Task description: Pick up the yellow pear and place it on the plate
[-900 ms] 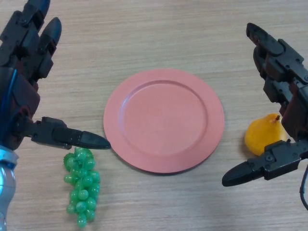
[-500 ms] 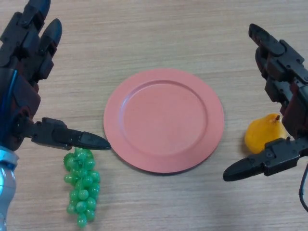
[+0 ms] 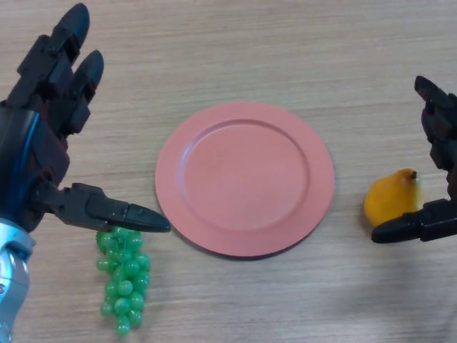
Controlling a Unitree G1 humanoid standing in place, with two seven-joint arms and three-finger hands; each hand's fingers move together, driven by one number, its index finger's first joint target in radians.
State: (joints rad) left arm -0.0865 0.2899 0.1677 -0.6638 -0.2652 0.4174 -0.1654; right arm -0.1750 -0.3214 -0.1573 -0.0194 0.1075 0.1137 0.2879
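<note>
The wooden table (image 3: 235, 43) fills the whole view from my head, its pale grain running side to side. My left hand (image 3: 32, 153) is the largest thing over it, coming in at the left edge with the fingers straight and spread toward the top and the thumb stretched out toward the middle; it holds nothing, and the wrist and arm below it are cut off by the corner. The thumb's tip lies over the top of the green grapes (image 3: 121, 282), but well above them, not touching them. The pink plate (image 3: 178, 207) lies in the middle, round, with a raised rim and nothing on it. My right hand (image 3: 439, 128) shows only in part at the right edge: the fingers reach up, relaxed and apart, the thumb points leftward low down, and the palm is out of view. It is open and grips nothing. The yellow pear (image 3: 389, 204) lies on the table just to the right of the plate, not touching its rim, and sits in the gap between my right thumb and fingers. The thumb runs just below it and the fingers stand to its right; whether either touches the fruit is hard to make out, since its right side is hidden behind my hand. The pear is orange-yellow, plump, with a short dark stem at its upper right.
</note>
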